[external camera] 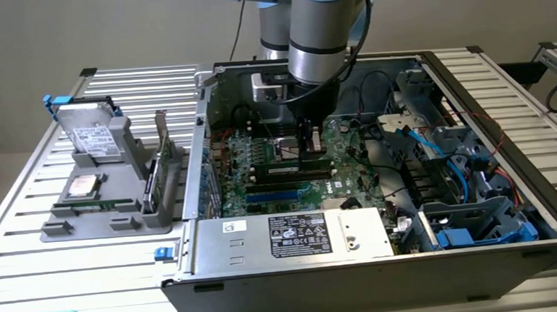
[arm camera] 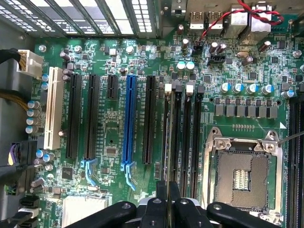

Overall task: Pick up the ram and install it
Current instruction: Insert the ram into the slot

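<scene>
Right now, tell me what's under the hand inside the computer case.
Under the hand lie black memory slots on the motherboard, beside the empty CPU socket. The hand covers one end of those slots, hiding it.

readable text: DELL on the motherboard | power supply label (external camera: 300, 235): print too small | other motherboard (arm camera: 107, 126) markings: illegible
</scene>
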{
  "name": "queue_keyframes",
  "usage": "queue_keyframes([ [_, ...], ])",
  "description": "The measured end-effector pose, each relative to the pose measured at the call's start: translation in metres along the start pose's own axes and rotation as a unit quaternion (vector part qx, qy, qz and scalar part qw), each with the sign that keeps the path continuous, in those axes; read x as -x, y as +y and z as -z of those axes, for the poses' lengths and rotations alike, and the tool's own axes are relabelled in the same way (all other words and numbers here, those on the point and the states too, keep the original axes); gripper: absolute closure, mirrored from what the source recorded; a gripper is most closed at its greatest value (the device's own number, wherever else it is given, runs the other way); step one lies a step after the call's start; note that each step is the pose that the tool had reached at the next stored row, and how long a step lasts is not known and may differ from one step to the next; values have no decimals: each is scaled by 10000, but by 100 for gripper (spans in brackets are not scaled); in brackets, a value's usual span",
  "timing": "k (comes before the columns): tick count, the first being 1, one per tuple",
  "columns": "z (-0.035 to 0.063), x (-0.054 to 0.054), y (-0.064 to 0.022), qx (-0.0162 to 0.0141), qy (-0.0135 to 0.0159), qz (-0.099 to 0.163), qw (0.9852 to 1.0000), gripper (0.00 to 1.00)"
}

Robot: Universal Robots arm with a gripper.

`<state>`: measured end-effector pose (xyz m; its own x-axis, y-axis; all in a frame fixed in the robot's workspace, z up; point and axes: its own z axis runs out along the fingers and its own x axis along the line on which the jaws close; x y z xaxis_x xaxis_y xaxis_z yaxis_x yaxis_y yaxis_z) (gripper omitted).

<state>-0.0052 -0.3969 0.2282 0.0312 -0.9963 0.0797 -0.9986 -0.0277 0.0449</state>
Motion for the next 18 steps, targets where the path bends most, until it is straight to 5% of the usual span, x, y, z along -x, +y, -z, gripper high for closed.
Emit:
queue_keyframes([
  [18,-25,0,0,0,1,0,10000,87],
])
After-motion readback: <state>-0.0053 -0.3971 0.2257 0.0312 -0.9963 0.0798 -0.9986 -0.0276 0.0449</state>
